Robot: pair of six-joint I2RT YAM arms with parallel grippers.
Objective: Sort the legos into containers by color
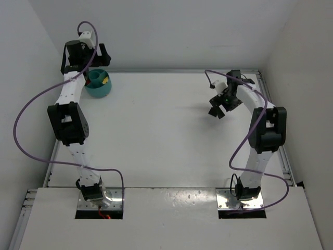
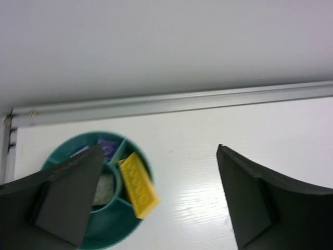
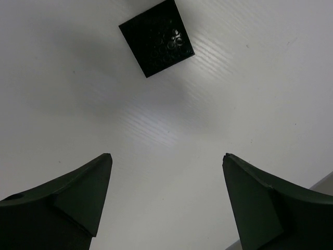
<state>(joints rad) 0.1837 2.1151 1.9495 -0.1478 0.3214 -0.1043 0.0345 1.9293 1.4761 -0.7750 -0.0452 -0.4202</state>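
Right end effector (image 3: pixel 166 156) is released: fingers spread wide, nothing between them, hanging over bare white desk (image 1: pixel 166 135). Just ahead of its fingertips, a bit to the left-finger side, one black lego plate (image 3: pixel 156 37) lies flat, studs up, touching neither finger. It looks thin, square, hard and light, so it won't deform. The plastic is smooth and sits low, so my guess is it would skid or tip if nipped at a corner. Best hold is across two opposite straight edges, fingers down almost to the desk and turned to line up with the plate, since it sits rotated to them now.

Farther off, the left end effector (image 2: pixel 158 151) is also released and empty, fingers wide. The teal bowl (image 2: pixel 112 234) is under and beside its left finger, which hides part of it. In the bowl:
- A yellow lego plate (image 2: pixel 138 185) leans in the compartment nearest the gap, one end apparently poking past the rim. It could tip out if bumped.
- A purple lego (image 2: pixel 107 148) is in the compartment beyond it.
- A cream-white piece (image 2: pixel 104 188) is partly hidden by the finger.

An aluminium rail (image 2: pixel 208 99) runs behind the bowl at the far desk edge.
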